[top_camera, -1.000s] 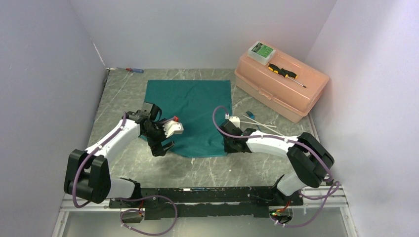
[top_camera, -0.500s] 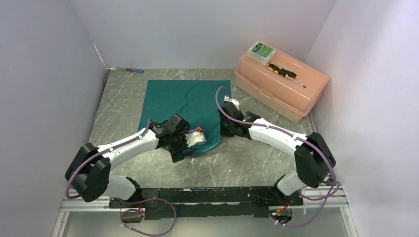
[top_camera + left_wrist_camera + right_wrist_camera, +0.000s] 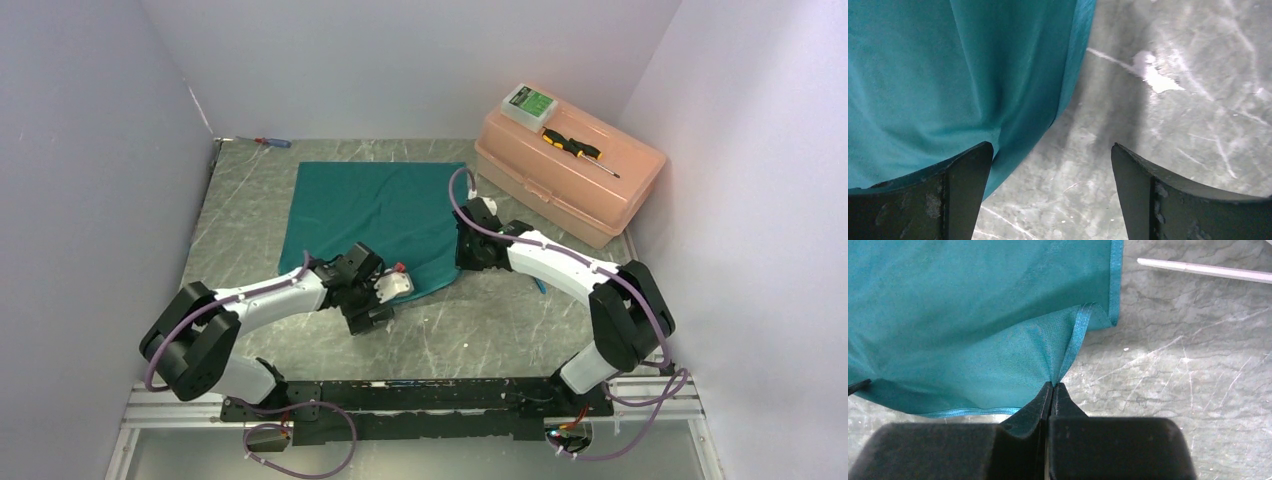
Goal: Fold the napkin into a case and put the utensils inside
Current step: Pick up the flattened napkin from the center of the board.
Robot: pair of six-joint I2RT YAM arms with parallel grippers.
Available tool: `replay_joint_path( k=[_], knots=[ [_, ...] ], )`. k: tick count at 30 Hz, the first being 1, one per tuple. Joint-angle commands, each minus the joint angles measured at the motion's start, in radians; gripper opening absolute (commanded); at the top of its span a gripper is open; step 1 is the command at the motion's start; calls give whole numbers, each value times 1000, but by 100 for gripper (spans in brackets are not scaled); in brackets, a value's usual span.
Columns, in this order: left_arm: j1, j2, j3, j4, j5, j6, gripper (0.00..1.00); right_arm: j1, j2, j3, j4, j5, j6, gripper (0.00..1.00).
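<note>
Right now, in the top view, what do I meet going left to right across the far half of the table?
Going right: red-and-blue screwdriver → napkin → pink box.

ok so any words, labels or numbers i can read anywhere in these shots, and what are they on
No text here can be read.
Green label on the small white box atop the peach toolbox: shows print, too small to read.
Napkin, yellow-and-black screwdriver, table: no markings visible.
</note>
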Motion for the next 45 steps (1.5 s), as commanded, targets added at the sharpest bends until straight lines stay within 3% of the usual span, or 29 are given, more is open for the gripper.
replay_joint_path(
  k=[1,9,13,18,24,29,33,41,45],
  knots=[
    [77,-35,-24,30,-34,44,93,-22,21,40,8,-20,2,0],
    [308,-51,-50,53,-6,190,85,-39,39,55,13,-19,-7,0],
    [364,-60,-45,10,59,266,82,-45,38,63,13,-21,-12,0],
    [371,-36,-57,35,78,315,59,-48,26,70,13,-19,-12,0],
    [404,15,-30,83,91,361,39,-48,14,72,18,-32,-25,0],
    [424,36,27,43,155,380,29,-48,4,71,15,-42,-32,0],
    [424,37,70,6,191,387,3,-49,-18,65,7,-44,-34,0],
    [424,-25,164,-245,265,410,3,-34,-92,13,-20,-52,-30,0],
    [424,-124,127,-380,272,427,3,48,-138,-46,-43,-35,-1,0]
  ],
)
